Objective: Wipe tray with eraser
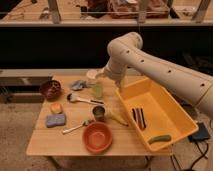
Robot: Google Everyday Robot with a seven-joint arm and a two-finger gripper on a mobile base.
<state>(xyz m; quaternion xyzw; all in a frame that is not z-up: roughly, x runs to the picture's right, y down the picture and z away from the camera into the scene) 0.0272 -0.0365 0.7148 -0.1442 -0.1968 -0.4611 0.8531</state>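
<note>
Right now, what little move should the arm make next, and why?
Probably lower the gripper into the tray toward the eraser. The gripper hangs at the tray's left corner, holding nothing, while the eraser lies flat on the tray floor, so it needs picking up before any wiping.
</note>
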